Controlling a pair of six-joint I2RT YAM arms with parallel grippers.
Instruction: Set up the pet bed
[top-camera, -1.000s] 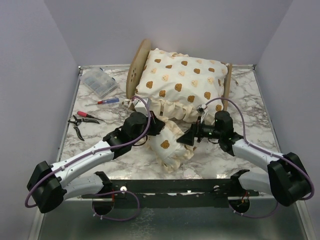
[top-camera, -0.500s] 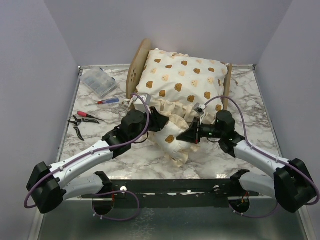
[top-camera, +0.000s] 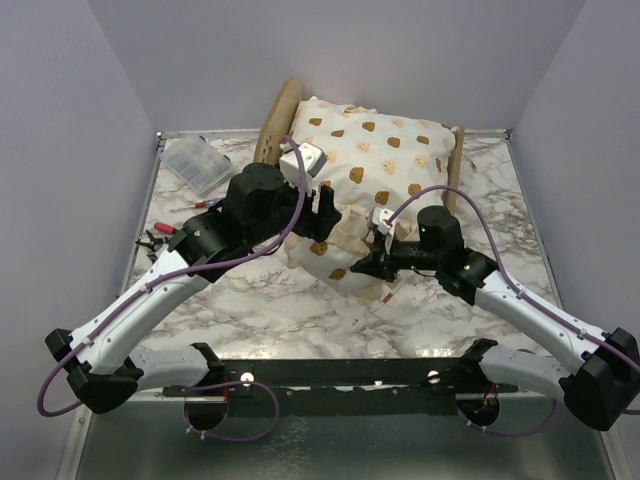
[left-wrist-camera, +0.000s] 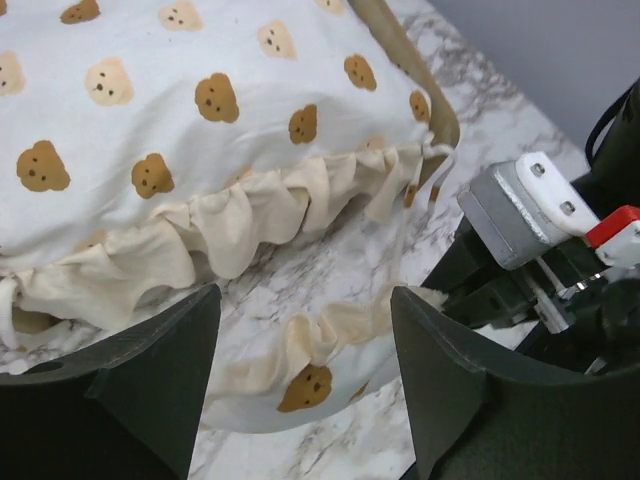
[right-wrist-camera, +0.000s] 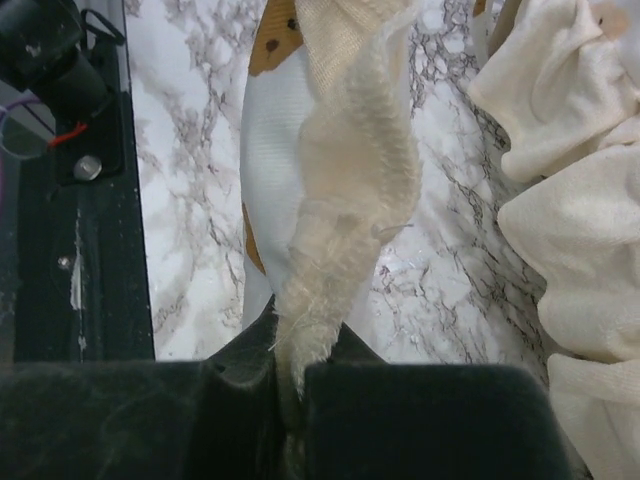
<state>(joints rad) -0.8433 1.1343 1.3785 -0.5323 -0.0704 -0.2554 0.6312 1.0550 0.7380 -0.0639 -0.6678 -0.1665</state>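
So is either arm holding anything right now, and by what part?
The right fingers pinch the small pillow by its ruffled edge; the left fingers stand open, holding nothing.

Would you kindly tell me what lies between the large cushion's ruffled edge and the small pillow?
Only a bare strip of marble table, seen in the left wrist view between the large cushion and small pillow.

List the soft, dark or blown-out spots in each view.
Top external: evenly lit and sharp, with only faint shadows on the table. Left wrist: the cushion is crisp, while the open left pincer is a dark, featureless shape. Right wrist: the ruffle of the small pillow, clamped in the right pincer, is soft from closeness, and the pincer itself is almost black.
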